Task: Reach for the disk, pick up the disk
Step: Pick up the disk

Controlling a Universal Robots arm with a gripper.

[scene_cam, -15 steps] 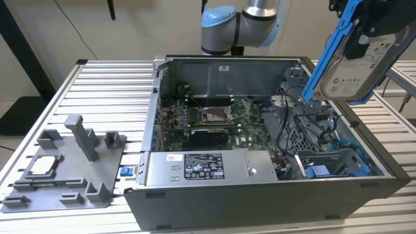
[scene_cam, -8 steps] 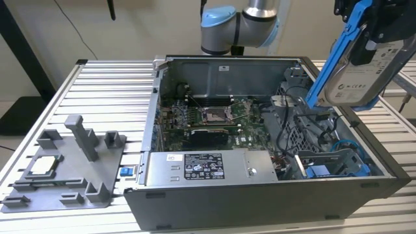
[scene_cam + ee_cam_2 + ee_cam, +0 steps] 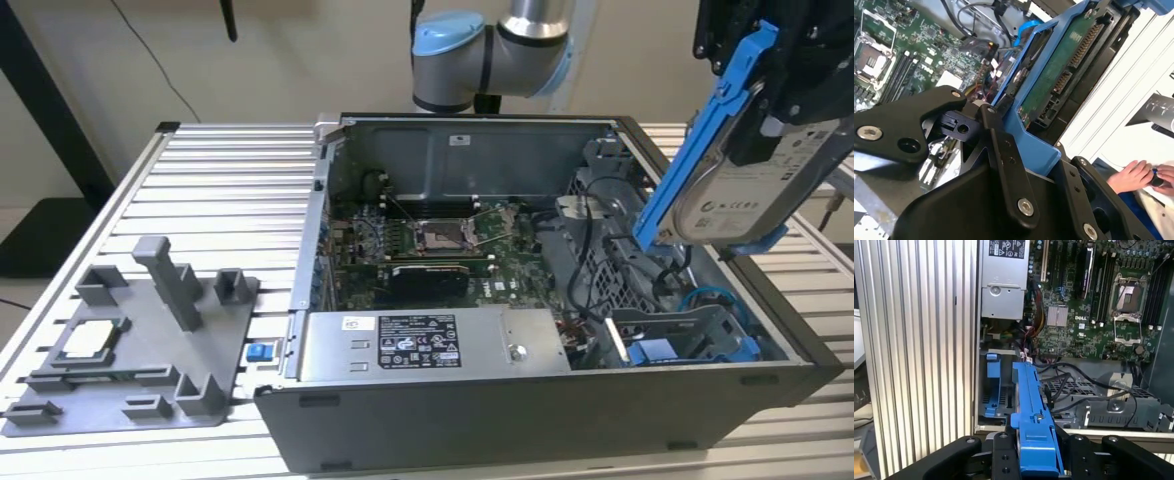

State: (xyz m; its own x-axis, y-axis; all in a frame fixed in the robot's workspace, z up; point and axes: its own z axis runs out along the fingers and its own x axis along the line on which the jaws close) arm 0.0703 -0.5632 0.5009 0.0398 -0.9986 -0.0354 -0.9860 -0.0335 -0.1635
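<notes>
The gripper (image 3: pixel 774 95) was clenched on the disk (image 3: pixel 731 170) and held it in the air, tilted, above the open computer case (image 3: pixel 534 430) at the exterior view's right. In the first wrist view the blue caddy (image 3: pixel 1033 430) sat between the black fingers (image 3: pixel 1001 460), edge-on. In the second wrist view the disk's green circuit board (image 3: pixel 1054 75) faced the camera. The motherboard (image 3: pixel 427 250) lay below inside the case. A grey fixture plate (image 3: pixel 127 350) lay on the table (image 3: pixel 200 180), well apart. A person's hands (image 3: pixel 1141 177) showed in the second wrist view.

Disk (image 3: pixel 747 190) above open computer case (image 3: pixel 534 420)
</notes>
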